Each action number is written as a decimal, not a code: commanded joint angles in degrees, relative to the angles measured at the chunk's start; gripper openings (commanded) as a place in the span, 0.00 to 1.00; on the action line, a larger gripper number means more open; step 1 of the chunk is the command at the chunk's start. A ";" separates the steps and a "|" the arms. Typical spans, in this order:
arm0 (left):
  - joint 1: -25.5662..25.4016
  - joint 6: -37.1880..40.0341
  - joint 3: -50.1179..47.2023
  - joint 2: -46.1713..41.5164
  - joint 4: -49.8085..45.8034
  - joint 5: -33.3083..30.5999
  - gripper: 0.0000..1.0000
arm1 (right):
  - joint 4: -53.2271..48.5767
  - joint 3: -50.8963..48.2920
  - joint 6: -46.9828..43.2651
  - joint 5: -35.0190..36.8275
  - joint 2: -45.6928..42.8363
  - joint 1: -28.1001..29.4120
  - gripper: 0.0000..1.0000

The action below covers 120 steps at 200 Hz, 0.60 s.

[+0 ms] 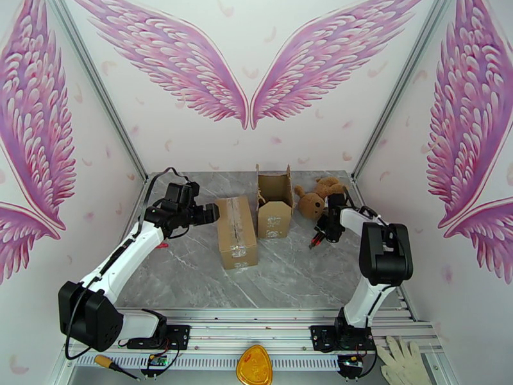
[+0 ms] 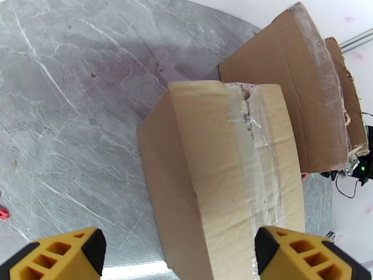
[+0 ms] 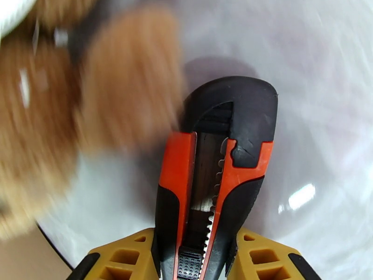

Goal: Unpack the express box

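Observation:
A sealed, taped cardboard box (image 1: 236,232) lies in the middle of the grey table (image 1: 192,277). My left gripper (image 1: 215,214) is at its left upper side and stands open. In the left wrist view the taped box (image 2: 224,173) runs between the wide-apart yellow fingers (image 2: 60,255), and my left gripper (image 2: 179,257) holds nothing. Behind it an opened box (image 1: 274,201) stands upright with its flaps up. My right gripper (image 1: 326,230) is shut on a red and black utility knife (image 3: 212,173), its tip (image 1: 314,242) pointing down-left above the table.
A brown teddy bear (image 1: 319,196) lies right of the opened box, close to the right gripper, and is blurred in the right wrist view (image 3: 56,113). A small red scrap (image 1: 164,244) lies left of the sealed box. Gloves (image 1: 401,362), a screwdriver (image 1: 112,365) and a yellow piece (image 1: 254,366) lie at the near rail.

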 commanded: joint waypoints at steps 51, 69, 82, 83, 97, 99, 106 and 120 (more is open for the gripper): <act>-7.77 10.08 4.76 -7.88 4.94 -1.76 0.80 | -2.38 -5.65 4.84 -1.98 -26.57 0.89 0.35; -12.27 12.71 8.12 -6.94 7.08 -2.23 0.76 | -2.14 -5.11 6.11 -2.22 -32.27 1.51 0.35; -15.30 13.74 9.90 -5.16 9.36 -0.83 0.73 | -2.09 -4.21 6.97 -2.16 -35.27 2.46 0.35; -15.51 13.81 10.10 -4.96 9.55 -0.80 0.72 | -2.06 -4.14 7.00 -2.24 -35.47 2.52 0.35; -19.02 14.56 12.64 -1.94 12.19 1.14 0.66 | -1.45 -2.80 7.44 -2.86 -37.70 3.95 0.34; -19.43 14.68 13.11 -1.33 12.53 1.38 0.65 | -1.42 -2.52 7.51 -2.80 -38.09 4.17 0.35; -21.15 14.92 14.65 0.74 13.58 1.89 0.62 | -1.44 -1.68 7.77 -2.49 -38.96 5.06 0.35; -24.21 15.75 18.60 5.35 14.74 3.44 0.60 | -1.16 0.29 7.74 -2.29 -40.42 6.82 0.34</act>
